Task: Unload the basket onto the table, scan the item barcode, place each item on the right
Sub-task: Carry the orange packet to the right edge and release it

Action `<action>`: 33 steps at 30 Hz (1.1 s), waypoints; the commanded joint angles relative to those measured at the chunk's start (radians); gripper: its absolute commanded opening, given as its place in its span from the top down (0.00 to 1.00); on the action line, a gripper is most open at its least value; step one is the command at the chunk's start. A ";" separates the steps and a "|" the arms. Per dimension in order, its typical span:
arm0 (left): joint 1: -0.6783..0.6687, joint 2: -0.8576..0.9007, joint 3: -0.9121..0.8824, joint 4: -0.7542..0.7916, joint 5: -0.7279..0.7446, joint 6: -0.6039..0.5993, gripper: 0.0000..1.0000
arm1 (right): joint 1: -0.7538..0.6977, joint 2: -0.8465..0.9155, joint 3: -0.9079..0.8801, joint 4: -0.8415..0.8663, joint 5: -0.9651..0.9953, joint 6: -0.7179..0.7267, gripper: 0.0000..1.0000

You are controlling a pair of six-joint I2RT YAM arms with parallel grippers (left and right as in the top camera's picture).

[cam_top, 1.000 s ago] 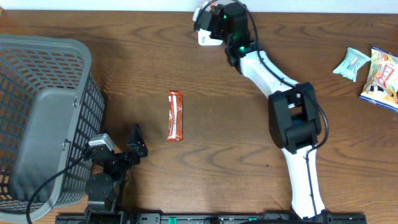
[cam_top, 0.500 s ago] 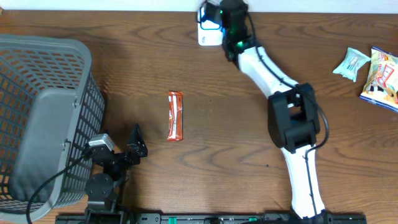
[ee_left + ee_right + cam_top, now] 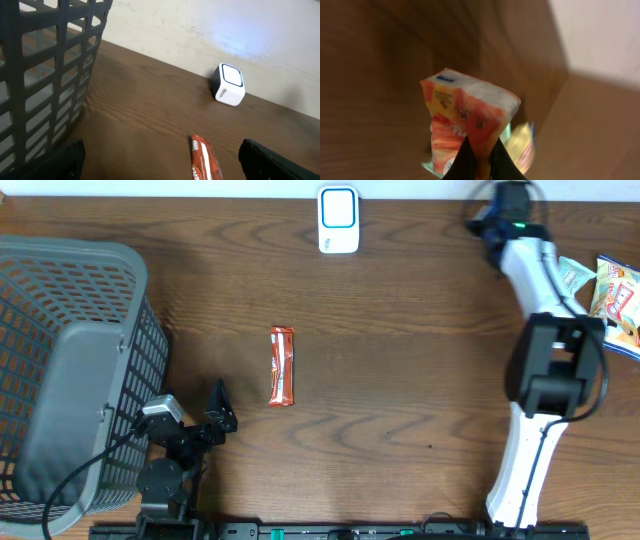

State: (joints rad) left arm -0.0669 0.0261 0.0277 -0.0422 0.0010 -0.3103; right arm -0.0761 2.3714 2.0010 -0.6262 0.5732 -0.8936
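Observation:
In the right wrist view my right gripper [image 3: 483,162] is shut on the lower edge of an orange-and-white snack packet [image 3: 465,117], which stands up from the fingers. Seen from overhead, this gripper [image 3: 487,220] hangs at the table's back right, and the wrist hides the packet. The white barcode scanner [image 3: 338,220] stands at the back middle, well left of it, and also shows in the left wrist view [image 3: 229,84]. My left gripper [image 3: 215,418] rests open near the front left, holding nothing [image 3: 162,150].
A red-orange snack bar [image 3: 283,366] lies mid-table, just ahead of the left fingers [image 3: 205,162]. A grey mesh basket [image 3: 60,380] fills the left side. A pale green packet [image 3: 565,280] and a yellow-blue bag [image 3: 618,305] lie at the right edge.
My right arm has swung from above the scanner to the back right corner, still shut on the packet. The left arm and the snack bar have not moved.

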 commanded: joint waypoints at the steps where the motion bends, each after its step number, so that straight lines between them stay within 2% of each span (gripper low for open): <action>1: 0.004 -0.003 -0.024 -0.031 -0.010 -0.002 0.02 | -0.081 -0.045 -0.013 -0.023 -0.011 0.222 0.99; 6: 0.004 -0.003 -0.024 -0.031 -0.010 -0.002 0.02 | -0.172 -0.045 -0.013 -0.078 -0.052 0.365 0.94; 9: 0.004 -0.003 -0.024 -0.031 -0.010 -0.002 0.02 | -0.216 -0.045 -0.013 -0.105 -0.042 0.459 0.99; 16: 0.004 -0.003 -0.024 -0.031 -0.010 -0.002 0.02 | -0.296 -0.056 -0.013 -0.160 0.048 0.642 0.98; 18: 0.004 -0.003 -0.024 -0.031 -0.010 -0.002 0.02 | -0.300 -0.076 -0.013 -0.169 0.048 0.708 0.84; 19: 0.004 -0.003 -0.024 -0.031 -0.010 -0.002 0.02 | -0.299 -0.090 -0.013 -0.168 0.048 0.729 0.72; 21: 0.004 -0.003 -0.024 -0.031 -0.010 -0.002 0.02 | -0.288 -0.128 -0.013 -0.159 0.044 0.749 0.34; 22: 0.004 -0.003 -0.024 -0.031 -0.010 -0.002 0.02 | -0.281 -0.151 -0.013 -0.149 0.042 0.752 0.10; 23: 0.004 -0.003 -0.024 -0.031 -0.010 -0.002 0.02 | -0.272 -0.177 -0.013 -0.137 0.031 0.752 0.01; 27: 0.004 -0.003 -0.024 -0.031 -0.010 -0.002 0.02 | -0.218 -0.296 -0.013 -0.104 -0.142 0.752 0.01; 29: 0.004 -0.003 -0.024 -0.031 -0.010 -0.002 0.02 | -0.182 -0.356 -0.013 -0.109 -0.332 0.773 0.01; 33: 0.004 -0.003 -0.024 -0.031 -0.010 -0.002 0.02 | -0.100 -0.439 -0.013 -0.134 -0.798 0.915 0.01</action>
State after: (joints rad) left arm -0.0669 0.0261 0.0277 -0.0422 0.0010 -0.3103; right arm -0.2363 1.9846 1.9831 -0.7452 0.2058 -0.1059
